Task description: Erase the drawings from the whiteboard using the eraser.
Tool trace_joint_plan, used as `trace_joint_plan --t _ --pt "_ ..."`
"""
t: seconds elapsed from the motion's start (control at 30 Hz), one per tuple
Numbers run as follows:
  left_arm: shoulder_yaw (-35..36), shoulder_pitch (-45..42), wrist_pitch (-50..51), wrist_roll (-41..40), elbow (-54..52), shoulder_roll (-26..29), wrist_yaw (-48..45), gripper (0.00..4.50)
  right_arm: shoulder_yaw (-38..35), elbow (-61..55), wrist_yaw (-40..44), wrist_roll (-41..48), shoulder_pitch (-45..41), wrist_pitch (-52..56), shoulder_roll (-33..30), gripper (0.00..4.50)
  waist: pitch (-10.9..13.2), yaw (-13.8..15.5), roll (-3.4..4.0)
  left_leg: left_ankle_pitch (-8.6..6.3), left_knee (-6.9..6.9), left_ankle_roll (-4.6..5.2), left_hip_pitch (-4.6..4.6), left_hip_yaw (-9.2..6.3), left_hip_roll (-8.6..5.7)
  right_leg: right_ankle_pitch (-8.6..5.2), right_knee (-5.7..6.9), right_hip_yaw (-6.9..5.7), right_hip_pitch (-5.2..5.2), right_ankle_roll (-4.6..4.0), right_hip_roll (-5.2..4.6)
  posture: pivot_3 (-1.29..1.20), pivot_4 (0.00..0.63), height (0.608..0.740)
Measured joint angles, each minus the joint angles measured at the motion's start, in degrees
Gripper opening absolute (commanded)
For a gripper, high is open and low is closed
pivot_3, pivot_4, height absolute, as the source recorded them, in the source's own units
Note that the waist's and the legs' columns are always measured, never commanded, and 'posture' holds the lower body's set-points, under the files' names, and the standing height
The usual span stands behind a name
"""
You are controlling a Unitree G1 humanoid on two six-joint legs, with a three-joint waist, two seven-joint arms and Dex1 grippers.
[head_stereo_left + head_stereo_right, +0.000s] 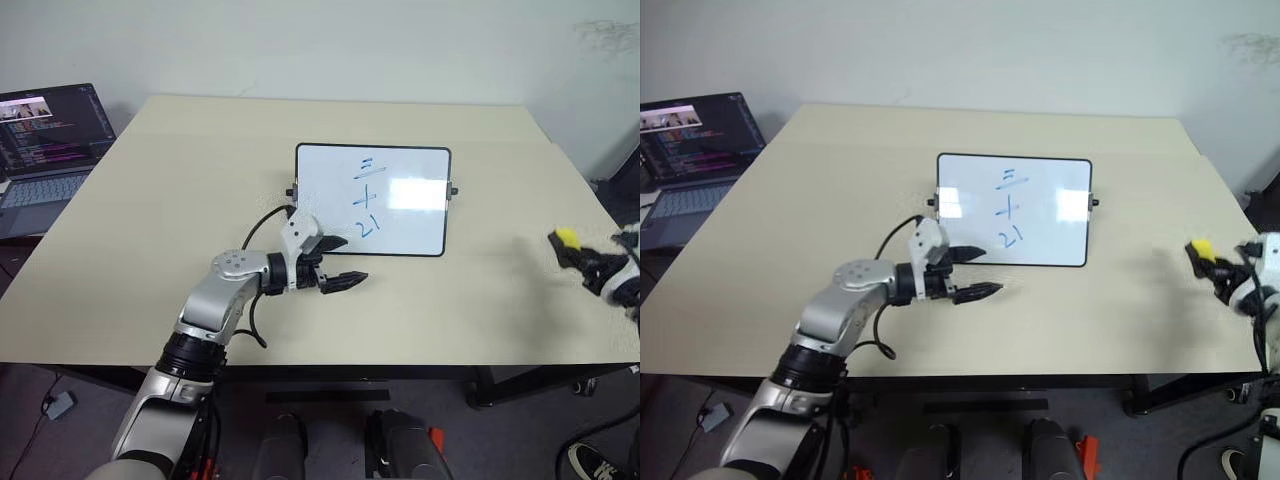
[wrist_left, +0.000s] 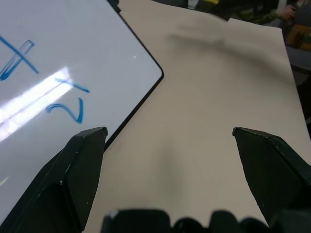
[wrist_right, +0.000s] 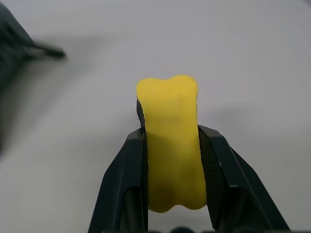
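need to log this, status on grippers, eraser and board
Right gripper shut on eraser, off to the board's right. Left gripper open, at whiteboard's near left corner. Drawings still unwiped. Table between eraser and board bare.

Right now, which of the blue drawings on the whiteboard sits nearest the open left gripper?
The "21", lowest of the drawings on the whiteboard, just beyond the left gripper; the cross and dashes lie farther up.

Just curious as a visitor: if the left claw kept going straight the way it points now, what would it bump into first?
Probably nothing: the open left claw points past the white glossy whiteboard's near corner, over the bare beige table. Depth is hard to judge.
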Motion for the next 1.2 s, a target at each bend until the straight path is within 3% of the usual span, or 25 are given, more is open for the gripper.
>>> trace_joint_plan --t 0.23,0.43,0.7,0.83,1.03,1.2 --pt "2.32 -0.16 -0.16 0.63 0.82 1.22 0.78 4.5 0.95 -13.75 -3.93 9.11 -5.02 9.55 7.34 1.09 0.01 0.13 0.01 -0.01 0.01 -0.01 -0.05 -0.01 0.0 0.0 -0.01 -0.01 -0.02 0.0 -0.02 0.0 0.15 0.74" --pt "4.06 -0.21 -0.14 0.84 1.12 2.0 3.22 4.5 7.17 -17.5 -6.54 10.01 -12.76 11.44 12.21 1.09 0.02 0.04 0.03 -0.01 -0.06 -0.01 -0.07 0.0 0.03 0.0 -0.01 -0.03 -0.07 -0.01 -0.01 0.0 0.15 0.74" --pt "9.18 1.69 1.66 0.91 -0.04 4.0 9.77 4.5 22.86 -11.9 -8.15 -5.83 -23.21 -0.29 15.51 1.08 0.02 0.0 0.04 -0.01 -0.29 -0.02 -0.07 0.02 0.03 0.0 -0.01 -0.05 -0.15 -0.02 -0.02 0.0 0.15 0.74" --pt "11.13 1.96 2.44 1.23 -0.61 4.33 13.08 4.5 26.95 -6.45 -7.01 -10.27 -26.82 -5.58 19.18 1.08 0.02 0.12 0.04 -0.01 -0.37 -0.02 -0.07 0.01 0.03 0.01 -0.01 -0.06 -0.15 -0.02 -0.01 0.0 0.15 0.74" --pt "11.82 2.37 2.75 2.02 -0.92 4.5 16.18 4.5 35.71 1.55 -4.6 -22.08 -32.26 -16.12 19.31 1.08 0.02 0.22 0.04 -0.01 -0.45 -0.02 -0.06 0.01 0.02 0.01 0.0 -0.07 -0.2 -0.03 -0.01 0.0 0.15 0.74" --pt "11.8 2.38 2.8 2.07 -1.43 4.51 16.57 4.5 38.57 7.97 -2.45 -27.13 -34.72 -21.52 20.08 1.08 0.02 0.25 0.04 -0.01 -0.49 -0.02 -0.06 0.02 0.02 0.01 -0.01 -0.07 -0.2 -0.03 -0.01 0.0 0.15 0.74"
